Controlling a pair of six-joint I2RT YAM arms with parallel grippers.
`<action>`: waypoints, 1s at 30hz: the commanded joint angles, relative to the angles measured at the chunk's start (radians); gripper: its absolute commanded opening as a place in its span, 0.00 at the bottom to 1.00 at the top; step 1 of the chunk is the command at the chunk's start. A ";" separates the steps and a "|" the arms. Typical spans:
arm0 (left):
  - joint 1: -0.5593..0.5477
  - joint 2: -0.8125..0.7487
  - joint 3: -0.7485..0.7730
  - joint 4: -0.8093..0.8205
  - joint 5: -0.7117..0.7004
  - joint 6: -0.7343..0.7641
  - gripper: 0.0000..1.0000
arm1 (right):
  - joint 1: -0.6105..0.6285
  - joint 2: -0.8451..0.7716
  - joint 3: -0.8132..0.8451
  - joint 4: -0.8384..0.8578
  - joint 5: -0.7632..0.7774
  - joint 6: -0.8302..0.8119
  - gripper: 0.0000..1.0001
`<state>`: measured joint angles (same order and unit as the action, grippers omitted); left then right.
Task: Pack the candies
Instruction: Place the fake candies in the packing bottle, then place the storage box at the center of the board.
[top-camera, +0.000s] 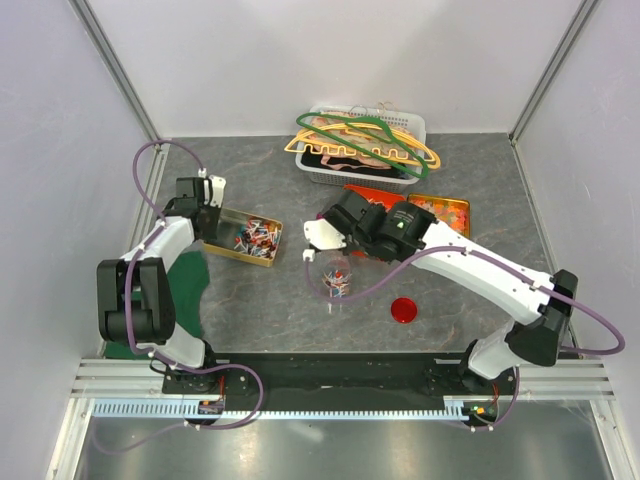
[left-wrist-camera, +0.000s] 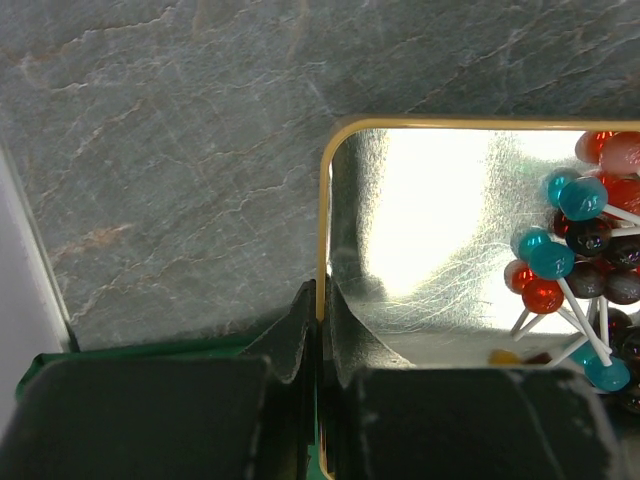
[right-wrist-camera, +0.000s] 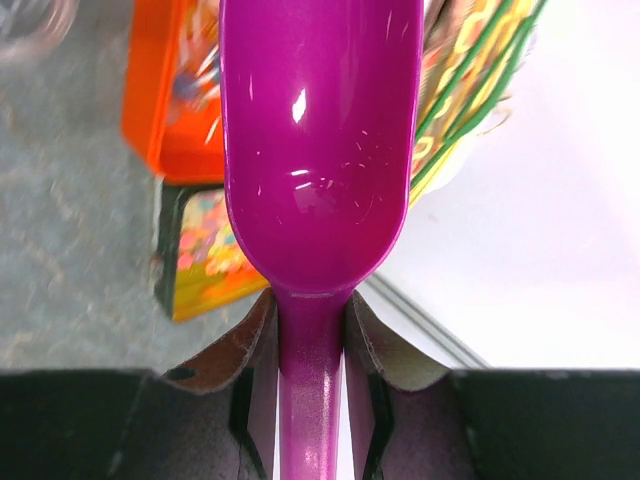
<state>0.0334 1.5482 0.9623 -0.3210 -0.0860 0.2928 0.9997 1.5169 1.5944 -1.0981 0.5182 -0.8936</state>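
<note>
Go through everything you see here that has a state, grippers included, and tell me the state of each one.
left gripper: shut on the tin's rim
right gripper: shut on the scoop's handle
scoop: empty
tin: open, candies piled at one end
glass jar: open, a few candies inside
red lid: off the jar, lying on the table
basket: filled with clothes, hangers on top

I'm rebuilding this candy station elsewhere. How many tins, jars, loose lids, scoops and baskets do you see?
Gold tin: 1
Orange tins: 2
Glass jar: 1
Red lid: 1
Purple scoop: 1
White basket: 1
Total: 7
</note>
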 joint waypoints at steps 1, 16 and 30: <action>0.002 0.023 0.036 0.013 0.081 -0.023 0.02 | 0.004 0.034 0.016 0.242 0.062 -0.015 0.00; -0.009 -0.007 0.039 0.002 0.081 -0.011 0.02 | 0.051 0.347 0.035 0.661 0.259 -0.327 0.00; -0.018 0.113 0.070 -0.013 0.120 -0.009 0.07 | 0.070 0.381 0.059 0.722 0.152 -0.111 0.00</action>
<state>0.0174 1.6325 0.9813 -0.3462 -0.0235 0.2928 1.0695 1.9400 1.6318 -0.4065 0.6918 -1.1213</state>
